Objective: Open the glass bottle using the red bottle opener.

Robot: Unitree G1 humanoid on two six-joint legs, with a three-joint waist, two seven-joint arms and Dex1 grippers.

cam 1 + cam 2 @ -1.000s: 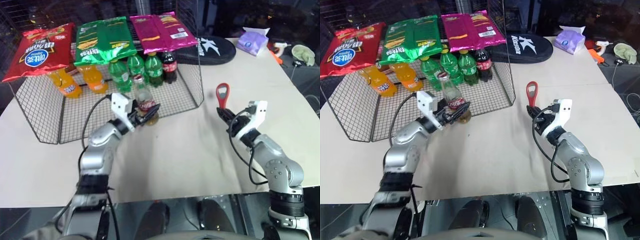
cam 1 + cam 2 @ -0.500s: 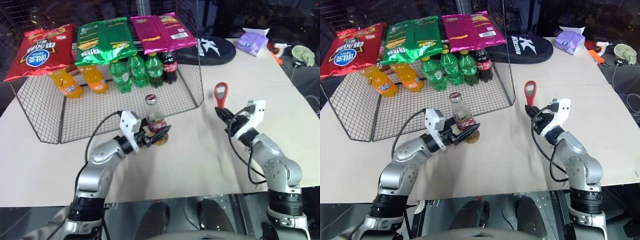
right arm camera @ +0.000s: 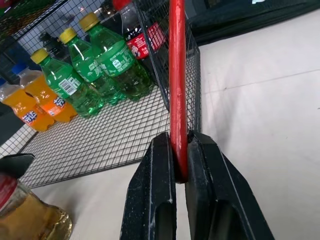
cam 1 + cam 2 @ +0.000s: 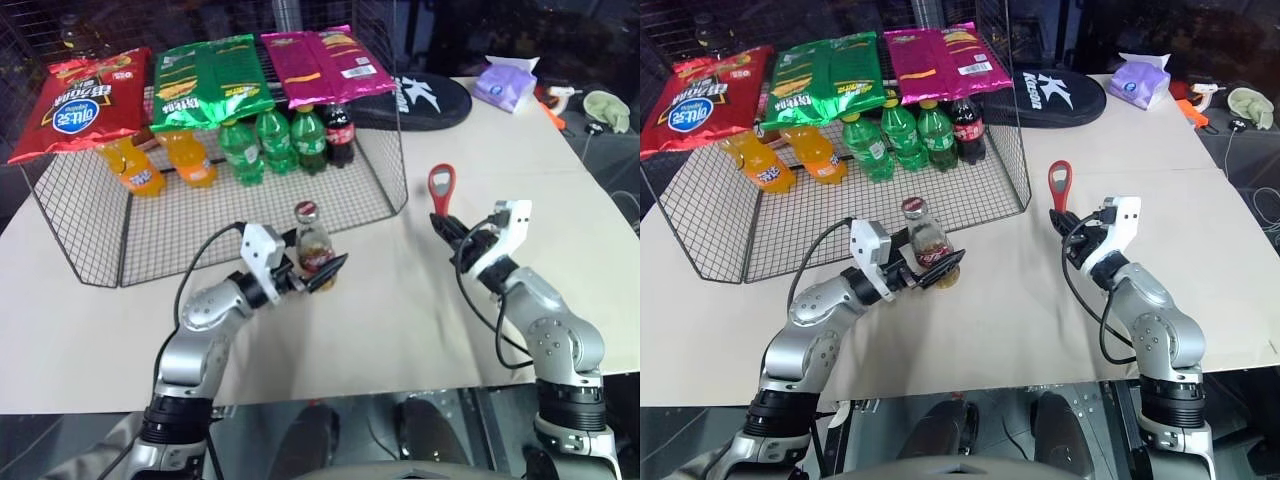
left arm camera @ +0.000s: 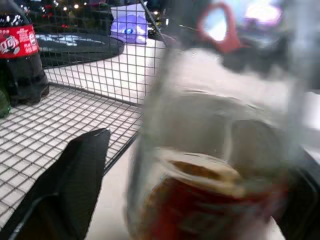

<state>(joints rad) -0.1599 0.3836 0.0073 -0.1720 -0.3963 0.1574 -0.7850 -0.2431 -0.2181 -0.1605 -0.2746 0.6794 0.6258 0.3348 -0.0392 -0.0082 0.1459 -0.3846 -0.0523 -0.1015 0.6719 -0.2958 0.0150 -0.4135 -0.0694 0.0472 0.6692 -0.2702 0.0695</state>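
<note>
End effector on the left (image 4: pixel 318 272): spread open, one finger either side of the glass bottle (image 4: pixel 312 245), so bracketing rather than squeezing. Bottle upright, cap on top, long axis straight up, parked on the table (image 4: pixel 400 310) just outside the wire basket (image 4: pixel 200 215). End effector on the right (image 4: pixel 447 228): clamped tight on the handle of the red bottle opener (image 4: pixel 442 188), loop head poking up. Bottle off toward the robot's left from that opener, well apart, bare table between. Right arm obviously the one to bring the opener across.

Left wrist view next: black finger (image 5: pixel 75 175) with a visible gap to the glass, bottle right up close and blurry, red loop of the opener hovering in the background beyond it.

Right wrist view: opener blade edge-on, pinched between both fingers (image 3: pixel 155 200), bottle's amber base tucked in the corner.

Best guess for the next bit: close on the bottle first, then swing the loop over and down onto the cap. Looks tippy otherwise.
</note>
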